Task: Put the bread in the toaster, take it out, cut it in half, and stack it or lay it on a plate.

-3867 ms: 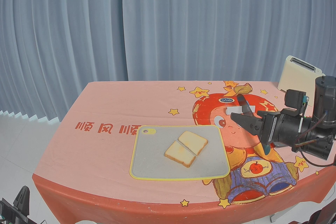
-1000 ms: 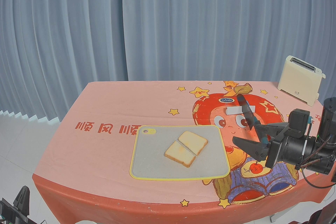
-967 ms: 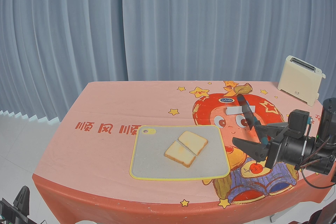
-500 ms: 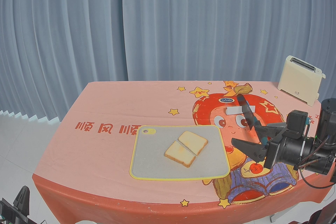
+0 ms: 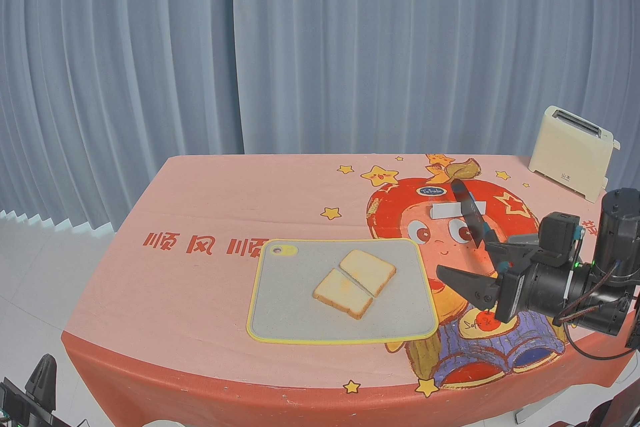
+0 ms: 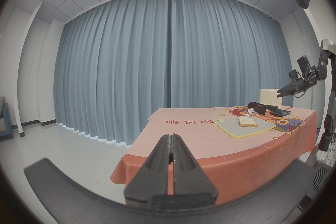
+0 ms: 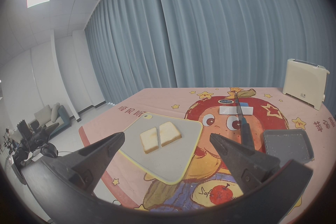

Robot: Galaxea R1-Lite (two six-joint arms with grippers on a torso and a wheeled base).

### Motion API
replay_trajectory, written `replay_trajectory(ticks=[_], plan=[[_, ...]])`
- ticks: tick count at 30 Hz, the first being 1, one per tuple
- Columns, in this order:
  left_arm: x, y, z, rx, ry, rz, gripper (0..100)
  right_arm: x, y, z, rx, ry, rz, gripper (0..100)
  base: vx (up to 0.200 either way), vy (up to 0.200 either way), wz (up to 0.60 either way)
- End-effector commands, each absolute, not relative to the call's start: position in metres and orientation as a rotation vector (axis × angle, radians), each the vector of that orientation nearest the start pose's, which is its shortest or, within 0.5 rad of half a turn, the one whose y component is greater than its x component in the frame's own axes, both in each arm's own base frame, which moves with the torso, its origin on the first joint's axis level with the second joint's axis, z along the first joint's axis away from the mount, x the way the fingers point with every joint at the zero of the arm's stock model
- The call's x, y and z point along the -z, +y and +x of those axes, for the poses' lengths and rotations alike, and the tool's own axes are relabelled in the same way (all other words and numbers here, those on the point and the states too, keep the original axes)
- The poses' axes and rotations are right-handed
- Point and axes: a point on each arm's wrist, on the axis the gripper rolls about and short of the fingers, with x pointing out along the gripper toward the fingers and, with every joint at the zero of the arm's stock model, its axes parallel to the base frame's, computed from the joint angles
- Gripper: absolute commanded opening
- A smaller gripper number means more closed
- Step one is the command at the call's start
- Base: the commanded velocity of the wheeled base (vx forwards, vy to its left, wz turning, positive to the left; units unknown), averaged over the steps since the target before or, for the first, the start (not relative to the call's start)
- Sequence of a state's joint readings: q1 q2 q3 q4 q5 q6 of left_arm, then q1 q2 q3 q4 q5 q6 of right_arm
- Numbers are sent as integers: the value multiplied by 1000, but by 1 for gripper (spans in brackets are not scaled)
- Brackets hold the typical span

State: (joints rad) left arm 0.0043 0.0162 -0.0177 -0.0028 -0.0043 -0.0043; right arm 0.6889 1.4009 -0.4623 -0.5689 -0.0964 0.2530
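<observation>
My right gripper (image 5: 467, 257) hangs above the right part of the table (image 5: 213, 201), toward its front edge. Its jaws are spread wide with nothing between them, and its fingers point toward the cutting board (image 5: 287, 308). The bread (image 5: 367, 271) lies on that board, cut into two halves set side by side along the cut, browned at the edges. The board lies flat near the front edge, about midway between the left and right edges. The knife (image 5: 469, 211) lies on the table just right of the board, its blade propped on a small white block (image 5: 441, 211) and its handle pointing toward the front edge. A grey plate (image 7: 287, 146) sits near the right edge, just beside the knife's handle. The toaster (image 5: 572, 151) stands upright at the far right corner. My left gripper (image 6: 171, 140) is pressed closed with nothing in it, off the table and well out beyond its front left corner
</observation>
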Motion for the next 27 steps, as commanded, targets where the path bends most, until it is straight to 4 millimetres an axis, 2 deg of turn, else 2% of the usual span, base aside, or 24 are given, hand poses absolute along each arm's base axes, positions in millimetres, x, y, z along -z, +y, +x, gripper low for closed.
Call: replay_trajectory(ticks=[1,11,21,27], plan=[[-76,0,-22,0,3,-5,0,-164,137,168,-540,427,92,100,0,0,0],[-76,0,-22,0,3,-5,0,-173,150,187,-527,444,68,100,0,0,0],[-76,0,-22,0,3,-5,0,-192,159,194,-542,445,49,100,0,0,0],[-76,0,-22,0,3,-5,0,-192,159,194,-543,444,48,100,0,0,0]])
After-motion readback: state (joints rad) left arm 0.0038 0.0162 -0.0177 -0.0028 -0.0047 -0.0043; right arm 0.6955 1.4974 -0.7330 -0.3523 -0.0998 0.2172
